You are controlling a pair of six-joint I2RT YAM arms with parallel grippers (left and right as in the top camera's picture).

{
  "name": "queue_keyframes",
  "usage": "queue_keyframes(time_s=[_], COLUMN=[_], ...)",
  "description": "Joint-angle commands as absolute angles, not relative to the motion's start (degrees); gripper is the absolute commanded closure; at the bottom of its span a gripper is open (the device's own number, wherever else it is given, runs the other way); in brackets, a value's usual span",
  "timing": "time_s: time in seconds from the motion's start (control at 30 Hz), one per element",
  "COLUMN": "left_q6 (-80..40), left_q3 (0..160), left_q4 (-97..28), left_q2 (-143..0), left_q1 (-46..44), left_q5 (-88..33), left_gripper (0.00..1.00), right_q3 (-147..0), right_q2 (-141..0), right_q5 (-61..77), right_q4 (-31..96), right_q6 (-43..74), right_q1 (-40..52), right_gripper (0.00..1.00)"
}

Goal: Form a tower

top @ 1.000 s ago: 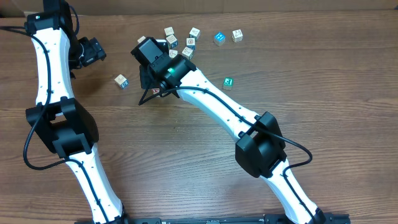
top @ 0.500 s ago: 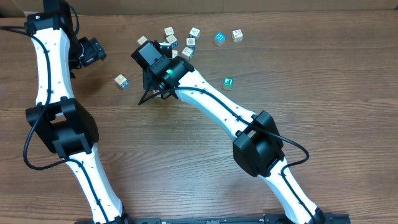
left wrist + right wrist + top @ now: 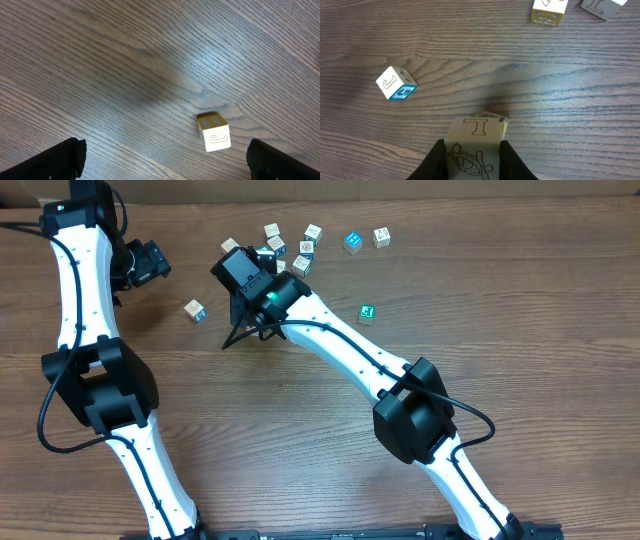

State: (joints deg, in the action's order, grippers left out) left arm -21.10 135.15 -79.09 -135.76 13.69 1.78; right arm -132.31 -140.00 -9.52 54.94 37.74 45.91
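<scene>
My right gripper (image 3: 472, 161) is shut on a pale cube (image 3: 474, 135) with a T on its top face and a turtle on the face toward me. The held cube stands over a second cube (image 3: 503, 124), of which only a yellow-green edge shows; this is the tower. Whether the two touch I cannot tell. In the overhead view the right gripper (image 3: 243, 278) covers the tower. My left gripper (image 3: 165, 167) is open above the table with a loose cube (image 3: 215, 133) just ahead of its right finger. In the overhead view it (image 3: 150, 264) is at the far left.
Several loose cubes (image 3: 301, 248) lie scattered behind the right gripper, with others further right (image 3: 381, 237) and one with a green face (image 3: 367, 313). A single cube (image 3: 194, 310) lies between the arms. A J-marked cube (image 3: 396, 83) lies left of the tower.
The right arm has come down slightly with its cube still gripped. The left arm and the loose cubes have not moved.
</scene>
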Motion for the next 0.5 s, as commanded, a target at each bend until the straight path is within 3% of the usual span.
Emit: queue_keyframes(time_s=[0.0, 0.47], left_q6=[-22.33, -22.33], left_q3=[136.18, 136.18], left_q4=[-79.02, -79.02], left_q2=[-134.67, -134.67], left_q1=[13.47, 13.47], left_q5=[1.91, 1.91], left_gripper=[0.01, 0.01], right_q3=[-132.38, -132.38], right_q2=[-140.51, -140.51], right_q5=[-10.70, -10.68], right_q4=[54.72, 54.74], right_q6=[38.17, 38.17], right_q1=[46.61, 46.61], right_gripper=[0.96, 0.95])
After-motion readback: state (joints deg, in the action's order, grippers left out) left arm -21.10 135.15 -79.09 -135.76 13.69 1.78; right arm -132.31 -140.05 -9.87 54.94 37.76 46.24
